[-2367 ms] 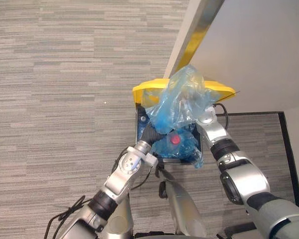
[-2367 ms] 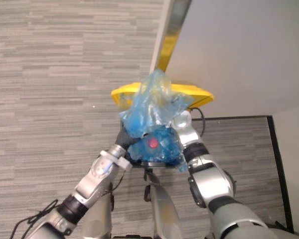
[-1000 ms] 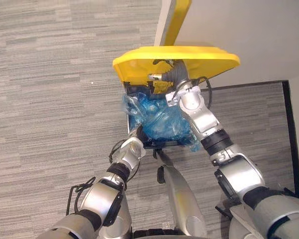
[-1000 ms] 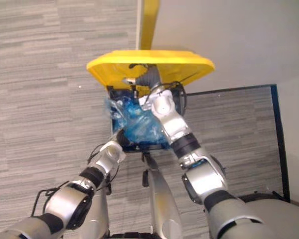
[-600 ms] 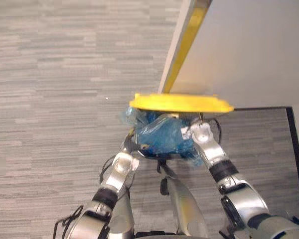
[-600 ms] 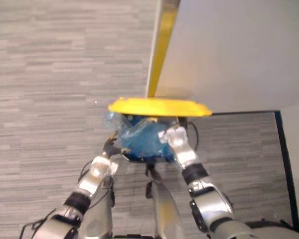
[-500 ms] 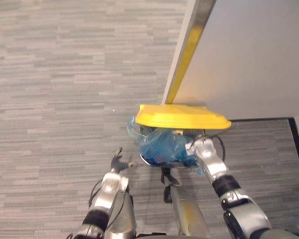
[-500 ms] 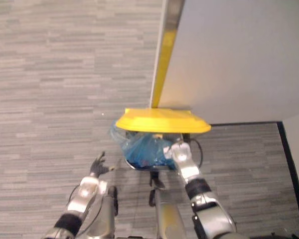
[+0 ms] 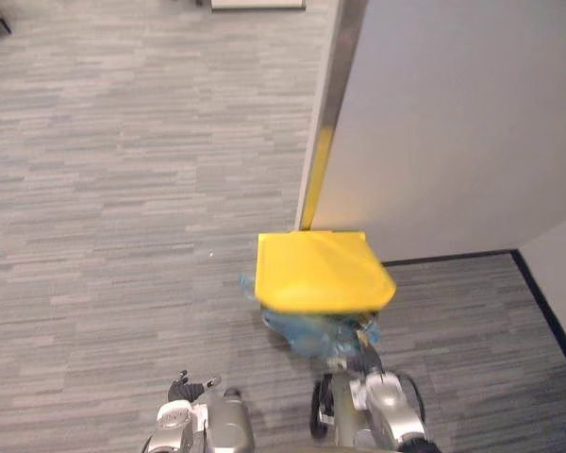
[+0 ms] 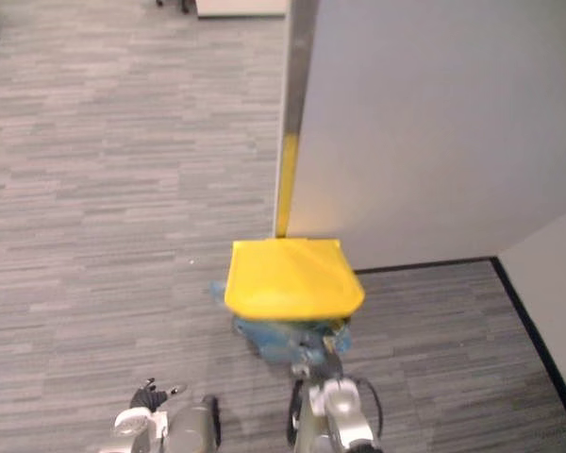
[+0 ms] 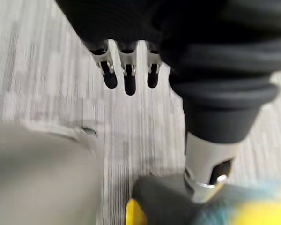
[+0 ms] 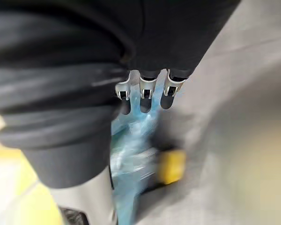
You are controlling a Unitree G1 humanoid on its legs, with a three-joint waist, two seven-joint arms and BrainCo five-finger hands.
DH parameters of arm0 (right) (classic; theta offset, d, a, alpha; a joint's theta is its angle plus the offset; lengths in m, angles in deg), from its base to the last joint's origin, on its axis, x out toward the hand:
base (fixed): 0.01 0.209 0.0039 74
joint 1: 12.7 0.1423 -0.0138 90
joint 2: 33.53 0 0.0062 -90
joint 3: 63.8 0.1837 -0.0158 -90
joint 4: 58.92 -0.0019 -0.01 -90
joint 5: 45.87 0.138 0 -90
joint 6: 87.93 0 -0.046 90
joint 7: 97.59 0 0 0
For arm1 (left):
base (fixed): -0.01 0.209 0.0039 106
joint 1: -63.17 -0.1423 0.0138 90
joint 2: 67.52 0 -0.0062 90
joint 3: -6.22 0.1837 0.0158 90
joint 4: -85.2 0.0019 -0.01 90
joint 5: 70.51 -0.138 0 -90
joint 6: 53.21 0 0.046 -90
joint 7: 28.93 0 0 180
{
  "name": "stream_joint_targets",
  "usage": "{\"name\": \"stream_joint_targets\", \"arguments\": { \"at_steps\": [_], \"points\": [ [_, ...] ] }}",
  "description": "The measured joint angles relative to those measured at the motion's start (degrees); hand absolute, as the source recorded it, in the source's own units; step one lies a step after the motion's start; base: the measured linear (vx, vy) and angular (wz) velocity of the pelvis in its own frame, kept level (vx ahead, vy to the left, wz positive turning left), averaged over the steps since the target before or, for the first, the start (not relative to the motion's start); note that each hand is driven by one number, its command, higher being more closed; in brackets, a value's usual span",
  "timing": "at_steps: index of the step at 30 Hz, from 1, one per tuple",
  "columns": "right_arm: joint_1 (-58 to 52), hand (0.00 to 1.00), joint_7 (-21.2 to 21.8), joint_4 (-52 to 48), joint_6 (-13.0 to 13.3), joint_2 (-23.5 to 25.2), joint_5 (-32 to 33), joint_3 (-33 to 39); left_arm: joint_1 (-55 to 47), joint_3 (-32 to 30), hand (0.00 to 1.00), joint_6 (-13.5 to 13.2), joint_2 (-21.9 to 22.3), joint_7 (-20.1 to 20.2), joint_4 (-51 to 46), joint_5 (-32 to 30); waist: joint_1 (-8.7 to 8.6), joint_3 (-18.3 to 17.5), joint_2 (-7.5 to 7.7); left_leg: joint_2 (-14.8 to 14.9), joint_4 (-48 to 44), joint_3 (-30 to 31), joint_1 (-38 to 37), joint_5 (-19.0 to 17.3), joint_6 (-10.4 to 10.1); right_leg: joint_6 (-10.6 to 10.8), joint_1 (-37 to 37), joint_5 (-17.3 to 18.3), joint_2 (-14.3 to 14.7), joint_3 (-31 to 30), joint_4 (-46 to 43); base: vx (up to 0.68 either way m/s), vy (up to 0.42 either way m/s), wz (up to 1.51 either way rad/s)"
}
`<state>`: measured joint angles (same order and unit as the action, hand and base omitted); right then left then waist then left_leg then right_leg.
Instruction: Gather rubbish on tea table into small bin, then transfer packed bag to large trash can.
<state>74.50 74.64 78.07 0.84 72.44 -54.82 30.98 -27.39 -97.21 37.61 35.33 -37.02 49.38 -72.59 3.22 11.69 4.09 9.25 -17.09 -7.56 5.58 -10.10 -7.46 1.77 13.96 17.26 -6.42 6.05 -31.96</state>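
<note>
1. The large trash can with the flat yellow plastic lid (image 9: 323, 272) is standing on the grey striped carpet (image 9: 123, 189), right against the foot of the pale grey wall panel (image 9: 453, 123) and its metal edge strip (image 9: 328, 104). That spot is probably keeping it out of the walkway.

2. The lid is lying nearly level over the can's mouth. The crumpled blue translucent plastic bag (image 9: 307, 332) is bulging out from under the lid's near edge, so the lid is likely resting on the bag rather than sitting fully down.

3. The task's thing, the packed bag, is therefore sitting in the large can, with part of it showing outside the rim on the robot's side.

4. The right hand (image 12: 142, 96) is hanging just in front of the can. Its fingers are reaching out straight in a row towards the blue plastic and are not wrapping around it. Its wrist view is showing the bag just past the fingertips, but I cannot tell whether they are touching it.

5. The left hand (image 11: 126, 77) is hanging low over bare carpet, well apart from the can, with its fingers relaxed, the thumb apart from them, and nothing in it. It is looking idle.

6. Judging by this, the transfer is looking nearly complete, and only the overhanging plastic may need tucking in for the lid to seat properly.
</note>
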Motion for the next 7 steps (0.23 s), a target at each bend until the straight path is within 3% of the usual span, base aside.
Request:
{"name": "stream_joint_targets", "arguments": {
  "at_steps": [2,7],
  "points": [
    [0.6,0.00,-0.8,2.5,-0.3,-1.2,0.0,3.1,0.1,-0.9,0.00,0.0,2.0,1.1,0.7,0.1,-0.04,-1.8,-2.63,1.5,2.5,-0.4,-0.4,1.7,1.9,-0.7,-1.1,-2.5,1.5,2.5,5.7,0.04,-0.068,-0.53],
    [0.5,0.00,-1.2,8.8,-0.8,-2.2,0.4,7.1,-0.5,-0.8,0.00,0.0,3.0,2.4,4.0,1.1,-0.45,-5.3,-4.04,2.1,13.4,-1.4,-5.8,6.5,2.2,-0.2,-5.2,-7.4,4.1,2.5,15.0,0.02,-0.019,-0.11]
  ]
}}
